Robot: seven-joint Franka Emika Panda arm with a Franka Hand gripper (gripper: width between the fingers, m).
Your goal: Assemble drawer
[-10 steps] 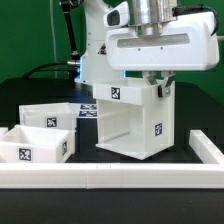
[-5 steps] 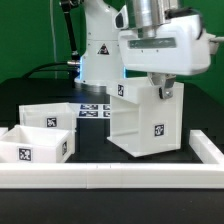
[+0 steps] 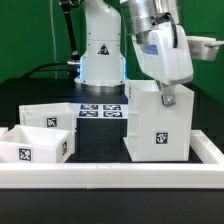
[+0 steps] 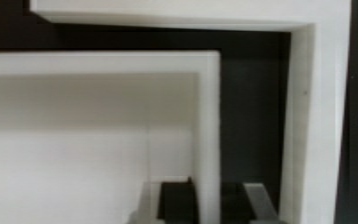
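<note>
The drawer's large white cube-shaped housing (image 3: 158, 128) stands on the black table at the exterior view's right, close inside the corner of the white border rail (image 3: 110, 176). My gripper (image 3: 166, 94) reaches down over the housing's top right edge and is shut on its side wall. In the wrist view the housing wall (image 4: 208, 120) runs between my two fingertips (image 4: 217, 203), with the rail's corner (image 4: 311, 40) just beyond it. Two shallow white trays (image 3: 48, 118) (image 3: 34, 148) with square tags sit at the exterior view's left.
The marker board (image 3: 103, 110) lies on the table behind the housing, in front of the arm's base (image 3: 100, 55). The rail's right arm (image 3: 210, 150) runs close beside the housing.
The housing has moved toward the exterior view's right with my gripper and turned, so its open front no longer faces the camera. The trays have not moved.
</note>
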